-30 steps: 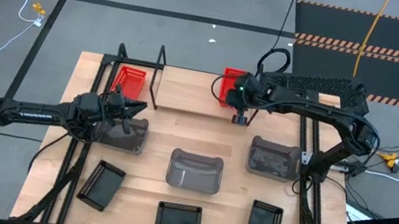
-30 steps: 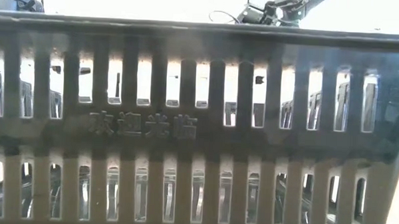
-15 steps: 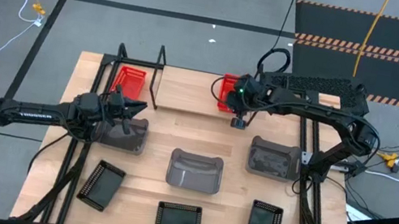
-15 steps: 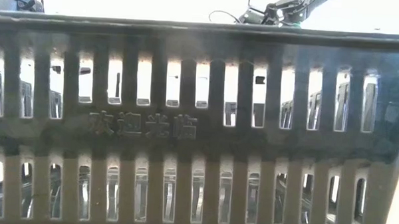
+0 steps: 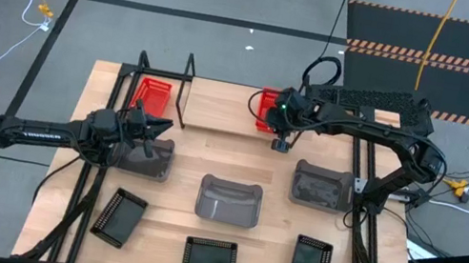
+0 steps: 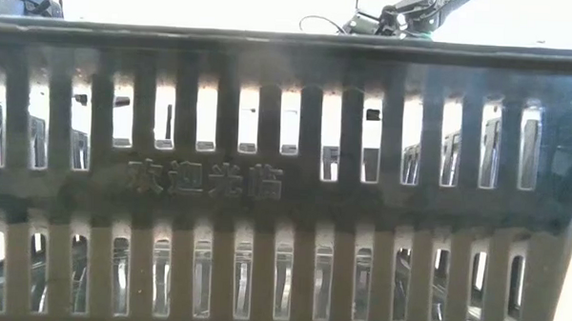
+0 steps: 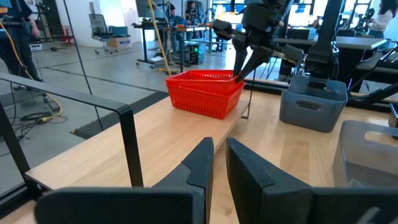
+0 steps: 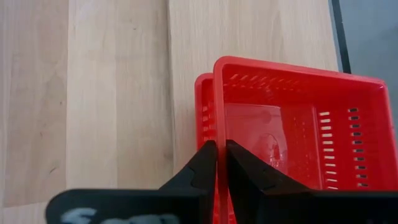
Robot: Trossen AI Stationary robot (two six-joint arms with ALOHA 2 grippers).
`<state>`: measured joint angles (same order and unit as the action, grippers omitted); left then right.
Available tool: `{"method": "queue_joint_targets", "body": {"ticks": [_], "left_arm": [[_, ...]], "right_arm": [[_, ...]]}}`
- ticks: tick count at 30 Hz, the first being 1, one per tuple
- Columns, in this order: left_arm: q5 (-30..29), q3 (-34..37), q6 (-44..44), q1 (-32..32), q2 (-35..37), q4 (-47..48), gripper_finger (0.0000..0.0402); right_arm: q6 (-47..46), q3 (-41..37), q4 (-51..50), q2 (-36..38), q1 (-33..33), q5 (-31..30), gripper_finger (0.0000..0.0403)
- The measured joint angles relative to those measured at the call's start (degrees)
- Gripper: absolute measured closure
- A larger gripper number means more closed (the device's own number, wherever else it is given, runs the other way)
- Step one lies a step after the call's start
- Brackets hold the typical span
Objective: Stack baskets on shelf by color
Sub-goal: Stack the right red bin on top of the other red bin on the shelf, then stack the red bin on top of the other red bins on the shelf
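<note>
The shelf (image 5: pixel 219 108) lies along the table's far edge. One red basket (image 5: pixel 152 95) rests on the table just off its left end. At its right end my right gripper (image 5: pixel 277 120) is shut on a red basket (image 8: pixel 292 130) that sits over a second red basket (image 8: pixel 204 112). Three grey baskets (image 5: pixel 229 200) stand in a row mid-table. Three black baskets (image 5: pixel 210 258) lie along the near edge. My left gripper (image 7: pixel 219 155) is shut and empty, above the left grey basket (image 5: pixel 145 156). My right gripper pinches the upper red basket's side wall at its rim (image 8: pixel 216 127), one finger (image 8: pixel 244 168) inside the basket and one (image 8: pixel 202 167) outside. The fingers come from above, pointing down. The basket stays level, lying in the second red basket with its rim shifted a little to one side.
The shelf's thin black upright frames (image 5: pixel 167 66) stand at its ends, one close beside the held basket (image 7: pixel 245 102). A black basket's perforated wall (image 6: pixel 285 180) fills the low view. Bare wood shows on the shelf between the red baskets.
My right gripper and its red basket have edged slightly toward the table's near edge over the other red basket. The left arm has kept still.
</note>
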<state>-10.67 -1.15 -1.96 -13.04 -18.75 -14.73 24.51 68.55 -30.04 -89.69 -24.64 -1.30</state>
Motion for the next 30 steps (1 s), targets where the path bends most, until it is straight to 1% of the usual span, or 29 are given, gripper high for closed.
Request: {"method": "queue_joint_targets", "body": {"ticks": [2,4,8,11,14,18,22,25,27,30], "left_arm": [[0.01,0.00,-0.02,0.01,-0.01,-0.01,0.0355],[-0.01,0.00,0.00,0.00,0.01,-0.01,0.0355],[0.00,0.00,0.00,-0.01,0.00,-0.01,0.0355],[-0.01,0.00,0.13,0.00,-0.01,-0.01,0.0355],[-0.01,0.00,0.13,-0.01,0.01,-0.01,0.0355],[-0.01,0.00,0.19,0.00,0.01,0.01,0.0355],[-0.01,0.00,2.17,-0.01,0.01,0.01,0.0355],[0.01,0.00,3.99,-0.01,0.01,-0.43,0.0355],[0.00,0.00,4.94,-0.06,0.00,-0.30,0.0355],[0.02,0.00,5.01,-0.04,0.01,1.11,0.0355]], "right_arm": [[0.00,0.00,-0.02,0.00,0.00,0.02,0.0366],[-0.02,0.00,-0.22,0.00,0.00,0.12,0.0349],[-0.98,0.00,-0.04,0.00,0.00,1.43,0.0288],[-1.93,0.00,0.47,0.00,0.00,1.25,0.0238],[-4.34,0.00,2.32,0.30,0.24,-0.44,0.0207],[-6.01,0.00,6.94,1.89,1.87,-1.65,0.0196],[-6.41,0.00,18.47,3.71,4.63,-4.63,0.0195],[-6.89,0.04,26.11,4.00,5.91,-4.38,0.0195],[-7.12,0.07,28.57,3.84,6.70,-3.67,0.0195],[-10.18,0.07,32.49,2.60,8.23,-1.51,0.0195]]}}
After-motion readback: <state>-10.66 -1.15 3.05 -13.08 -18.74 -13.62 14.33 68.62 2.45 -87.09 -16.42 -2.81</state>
